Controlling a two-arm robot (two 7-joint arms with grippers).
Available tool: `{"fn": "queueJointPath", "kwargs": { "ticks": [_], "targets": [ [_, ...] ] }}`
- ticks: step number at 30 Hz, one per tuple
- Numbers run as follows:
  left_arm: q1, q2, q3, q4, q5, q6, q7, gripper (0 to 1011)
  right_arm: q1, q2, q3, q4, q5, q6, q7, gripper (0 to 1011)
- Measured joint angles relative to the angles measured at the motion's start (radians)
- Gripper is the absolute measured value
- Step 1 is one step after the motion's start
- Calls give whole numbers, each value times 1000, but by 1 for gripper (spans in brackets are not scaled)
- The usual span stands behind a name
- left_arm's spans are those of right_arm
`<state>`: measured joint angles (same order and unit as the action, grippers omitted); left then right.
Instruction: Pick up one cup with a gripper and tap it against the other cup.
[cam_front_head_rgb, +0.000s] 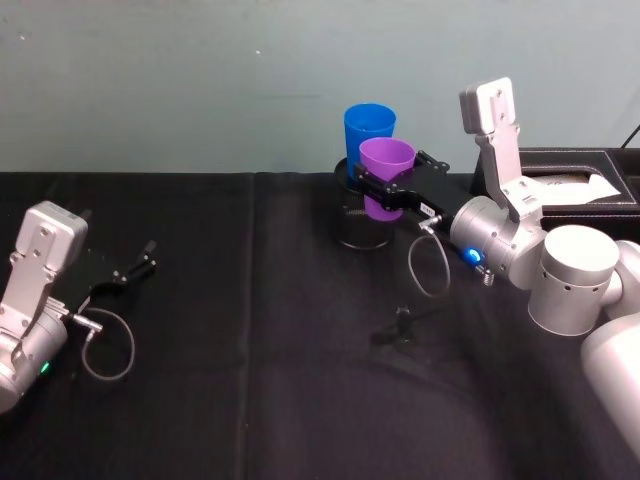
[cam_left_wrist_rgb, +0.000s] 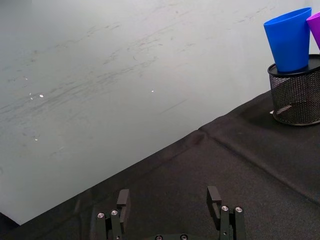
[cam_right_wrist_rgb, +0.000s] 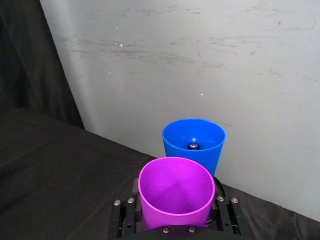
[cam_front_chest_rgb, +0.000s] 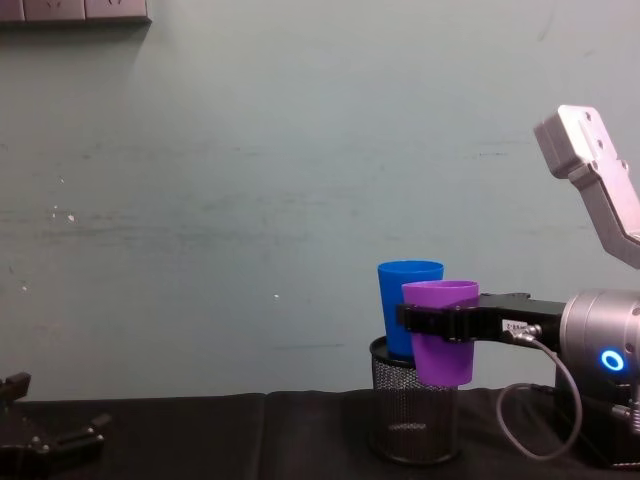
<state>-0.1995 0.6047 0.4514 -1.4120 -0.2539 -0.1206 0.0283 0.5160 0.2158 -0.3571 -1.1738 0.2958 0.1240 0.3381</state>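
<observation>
The right gripper (cam_front_head_rgb: 392, 193) is clamped around the middle of the purple cup (cam_front_head_rgb: 386, 165), held up just in front of the blue cup (cam_front_head_rgb: 368, 128), and it looks light, smooth and slippery.

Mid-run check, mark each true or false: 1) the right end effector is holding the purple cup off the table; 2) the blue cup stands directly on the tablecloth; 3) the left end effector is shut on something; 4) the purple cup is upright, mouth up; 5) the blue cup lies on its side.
1) True: the right end effector grips the purple cup, lifted clear of the table.
2) False: the blue cup sits on top of the black mesh holder.
3) False: the left end effector is open and holds nothing, low at the table's left.
4) True.
5) False: it stands upright.
</observation>
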Motion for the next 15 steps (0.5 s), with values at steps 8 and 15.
{"fn": "queueJointPath", "kwargs": {
  "ticks": [8,15],
  "targets": [
    [0,0,0,0,0,0,0,1000,0,0,0,0,0,0,0,731],
    [0,0,0,0,0,0,0,1000,0,0,0,0,0,0,0,731]
  ]
}}
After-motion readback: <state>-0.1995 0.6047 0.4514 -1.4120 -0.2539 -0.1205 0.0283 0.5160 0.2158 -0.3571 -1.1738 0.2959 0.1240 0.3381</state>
